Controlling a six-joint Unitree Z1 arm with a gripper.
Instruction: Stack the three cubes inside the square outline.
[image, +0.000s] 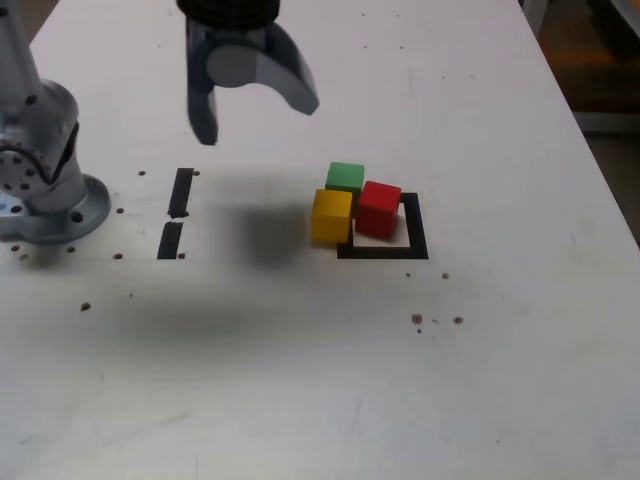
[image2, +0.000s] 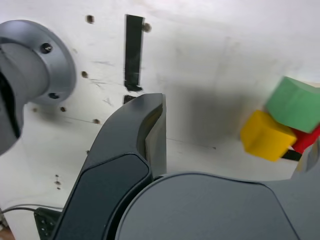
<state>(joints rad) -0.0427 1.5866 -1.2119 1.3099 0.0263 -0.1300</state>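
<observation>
The arm's gripper (image: 255, 110) hangs above the white bench (image: 500, 380) with its two dark fingers spread wide apart and nothing between them, casting a soft shadow on the surface below. It sits toward the far edge of the bench, between the arm's round grey base (image: 50, 200), near the bench's edge at the exterior view's left, and the cluster of cubes. The three cubes sit bunched together, touching, around the middle of the bench: the yellow cube (image: 332, 216) nearest the gripper's side, the green cube (image: 346, 177) just behind it toward the far edge, and the red cube (image: 379, 208) beside both. The red one rests partly inside the black square outline (image: 415, 238), over its far corner; the yellow touches the outline's edge from outside, and the green lies just outside it. None is stacked. Two short black strips (image: 177, 213) lie end to end between base and cubes
</observation>
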